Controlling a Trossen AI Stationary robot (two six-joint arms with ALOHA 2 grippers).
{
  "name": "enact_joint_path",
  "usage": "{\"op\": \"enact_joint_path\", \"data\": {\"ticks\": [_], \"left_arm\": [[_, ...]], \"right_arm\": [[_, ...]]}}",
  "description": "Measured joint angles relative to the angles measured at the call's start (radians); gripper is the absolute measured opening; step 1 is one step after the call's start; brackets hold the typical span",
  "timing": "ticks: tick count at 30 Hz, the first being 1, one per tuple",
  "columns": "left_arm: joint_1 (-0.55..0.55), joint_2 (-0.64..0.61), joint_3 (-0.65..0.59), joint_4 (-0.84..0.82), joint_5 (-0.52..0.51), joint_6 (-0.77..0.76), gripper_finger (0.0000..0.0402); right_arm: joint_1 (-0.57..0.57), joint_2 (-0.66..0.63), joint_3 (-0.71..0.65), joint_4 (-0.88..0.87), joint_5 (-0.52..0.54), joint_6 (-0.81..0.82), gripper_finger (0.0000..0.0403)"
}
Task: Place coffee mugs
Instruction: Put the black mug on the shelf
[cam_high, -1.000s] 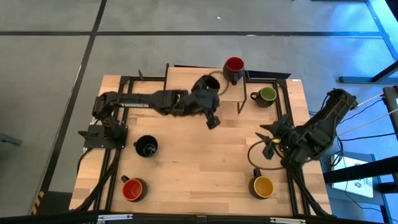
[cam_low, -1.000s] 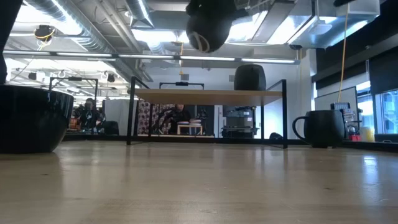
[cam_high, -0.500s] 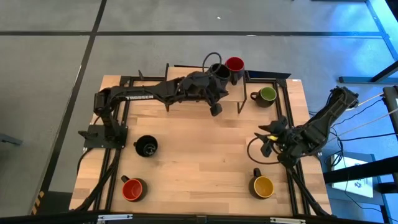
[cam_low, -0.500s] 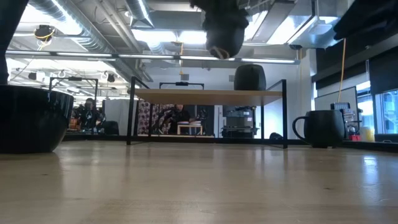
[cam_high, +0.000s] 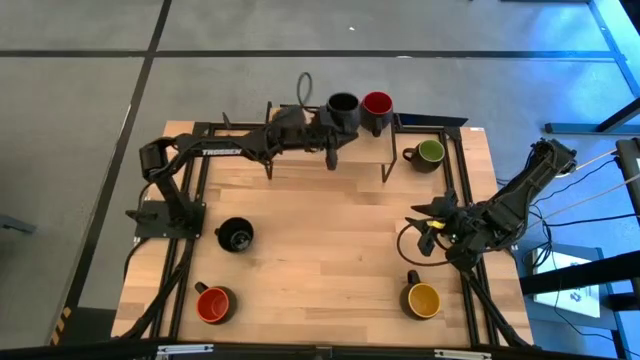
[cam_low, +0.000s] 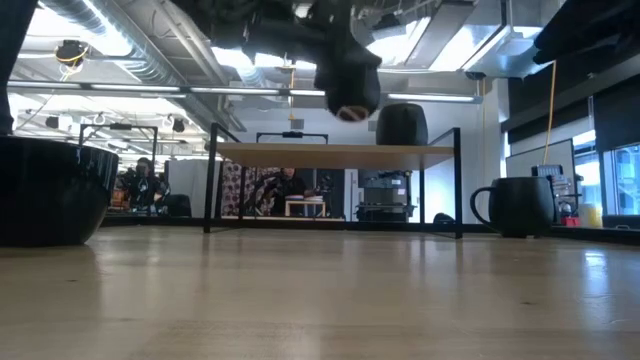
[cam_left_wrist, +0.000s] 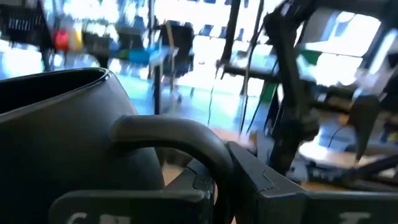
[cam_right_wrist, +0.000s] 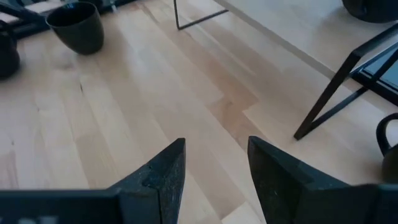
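Observation:
My left gripper reaches to the raised wooden shelf at the far edge, shut on a black-inside mug. That mug hangs just left of a red-inside mug standing on the shelf. In the low view the held mug shows above the shelf top. On the table stand a green-inside mug, a black-inside mug, a red-inside mug and a yellow-inside mug. My right gripper waits open over the table's right side. My left gripper holds the black-inside mug by its side handle, whose lower end runs down between the two fingers. The fingers come level from the table's left. The mug sits roughly upright, mouth up, and looks lifted clear above the shelf top.
The shelf stands on thin black legs with open space beneath. Black frame rails run along both table sides. A dark mug looms close at the low view's left. Bare wood lies mid-table.
My left gripper has carried the black-inside mug from over the shelf's near edge toward the far edge and slightly right, ending beside the red-inside mug; the arm has stretched out along the shelf. In the low view the mug has come down closer to the shelf top.

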Motion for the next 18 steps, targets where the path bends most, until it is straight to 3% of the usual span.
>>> {"op": "enact_joint_path", "data": {"ticks": [12, 18], "left_arm": [[0.14, 0.03, -0.019, 0.071, 0.248, 0.058, 0.0018], [0.173, 0.099, -0.021, 0.129, 0.313, 0.044, 0.0018]], "right_arm": [[0.0, 0.0, 0.0, 0.029, 0.043, 0.002, 0.0163], [0.0, 0.0, 0.0, 0.029, 0.043, 0.002, 0.0163]]}}
